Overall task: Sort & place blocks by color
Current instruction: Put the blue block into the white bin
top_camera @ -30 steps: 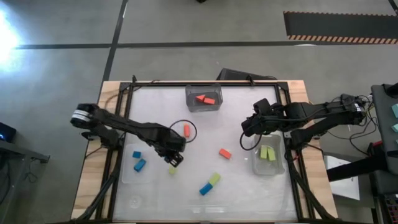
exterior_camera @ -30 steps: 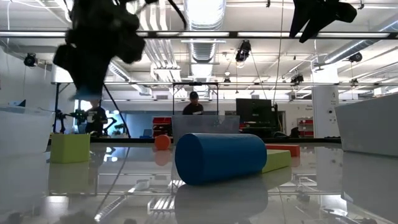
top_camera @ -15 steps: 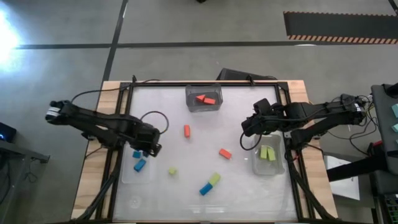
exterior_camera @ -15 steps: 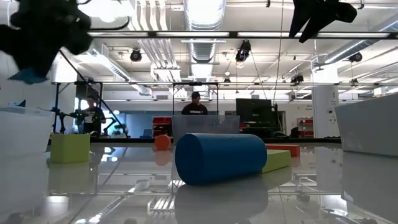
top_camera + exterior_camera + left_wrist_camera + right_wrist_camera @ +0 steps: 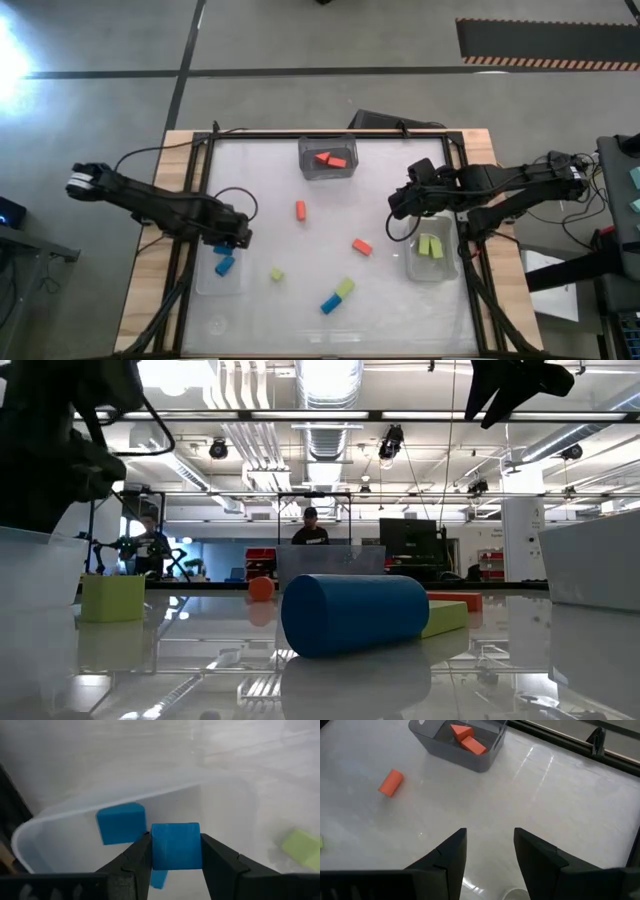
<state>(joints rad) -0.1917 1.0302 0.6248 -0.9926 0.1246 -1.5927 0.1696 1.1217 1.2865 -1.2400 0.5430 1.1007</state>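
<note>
The left gripper [image 5: 175,856] has its jaws clenched on a blue block [image 5: 175,846], held above the clear bin [image 5: 225,795] where two other blue blocks lie. The right gripper [image 5: 490,851] hangs with jaws parted, holding nothing.

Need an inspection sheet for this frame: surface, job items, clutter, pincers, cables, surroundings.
Surface: white table top, glossy, in a dark frame on a wooden base.
Job items: blue blocks in the left bin, two visible past the held one; two orange blocks in the far bin; yellow-green blocks in the right bin. Loose: orange cylinder, orange block, small green block, green block touching a blue block.
Clutter: nothing seen.
Pincers: left pincer shut on a blue block over the left bin; right pincer open, empty, above the table.
Cables: loop by the left arm.
Surroundings: a person far behind; concrete floor.
</note>
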